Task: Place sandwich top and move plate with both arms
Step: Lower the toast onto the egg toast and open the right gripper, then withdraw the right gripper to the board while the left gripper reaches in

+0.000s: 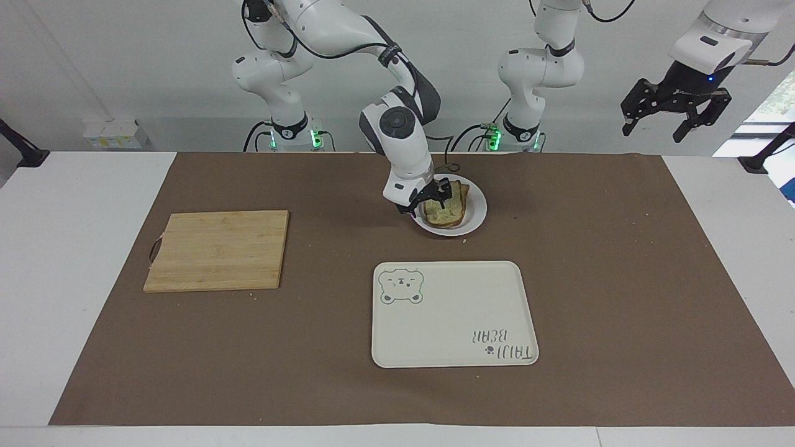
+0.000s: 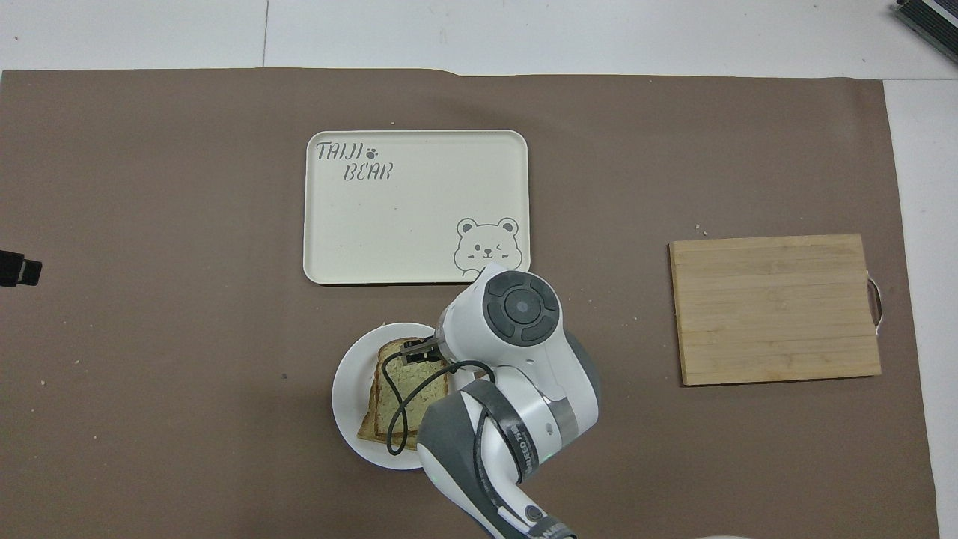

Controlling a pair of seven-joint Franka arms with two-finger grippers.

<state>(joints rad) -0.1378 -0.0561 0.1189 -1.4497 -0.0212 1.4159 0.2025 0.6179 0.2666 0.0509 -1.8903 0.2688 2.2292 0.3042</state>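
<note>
Two white arms stand at the robots' edge of a white table (image 1: 74, 261) that carries a wide brown mat (image 1: 621, 261), with a pale wall and green-lit bases close by. In the facing view, the right gripper (image 1: 430, 200) hangs low over the plate (image 1: 477, 214), its fingers spread apart at the edge of the sandwich top (image 1: 448, 206), which lies flat on the stack on the plate; whether a fingertip touches the crust I cannot tell. The left gripper (image 1: 676, 117) waits high in the air at the left arm's end of the table, jaws wide apart and holding nothing. A cream tray (image 1: 453, 323) with a bear drawing lies farther from the robots than the plate, and a wooden cutting board (image 1: 217, 249) sits toward the right arm's end, well apart from both. Crumbs dot the mat.

In the overhead view, the right arm's wrist covers much of the plate (image 2: 348, 389); the sandwich top (image 2: 400, 393) shows beside it, crust offset from the slice beneath. The right gripper (image 2: 419, 353) shows only as a dark tip at the slice's edge, with a black cable looping across the bread. The tray (image 2: 412, 209) lies just beside the plate, the cutting board (image 2: 775, 307) off toward the right arm's end. White table (image 2: 524, 34) borders the mat (image 2: 150, 224).
</note>
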